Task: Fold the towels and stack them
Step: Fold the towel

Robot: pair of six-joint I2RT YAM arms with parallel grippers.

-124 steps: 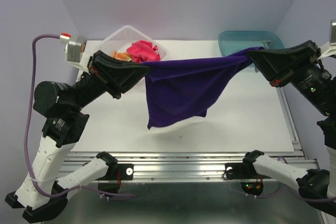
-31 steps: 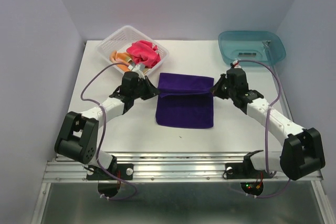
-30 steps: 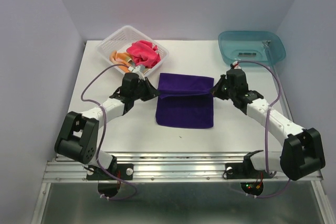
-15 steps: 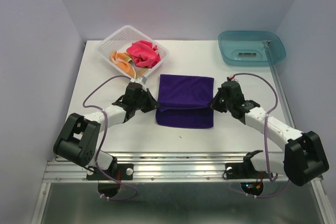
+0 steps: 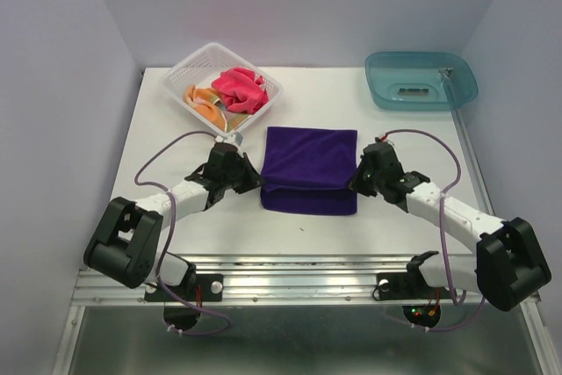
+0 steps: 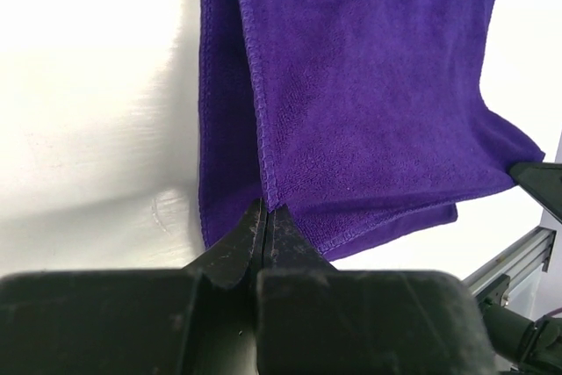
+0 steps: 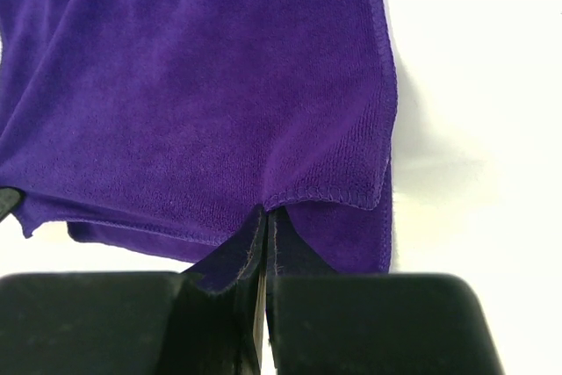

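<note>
The purple towel (image 5: 309,164), laid on the table (image 5: 307,94), was pinched at its upper layer's two corners by the closed left gripper (image 5: 255,180) and right gripper (image 5: 355,183), and a crooked fold could be caused if one corner were pulled further.

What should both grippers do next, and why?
Probably draw both pinched corners slightly nearer, then let go. The left gripper and right gripper are shut on the top layer of the purple towel, and that layer's edge stops short of the bottom layer's near edge.
</note>
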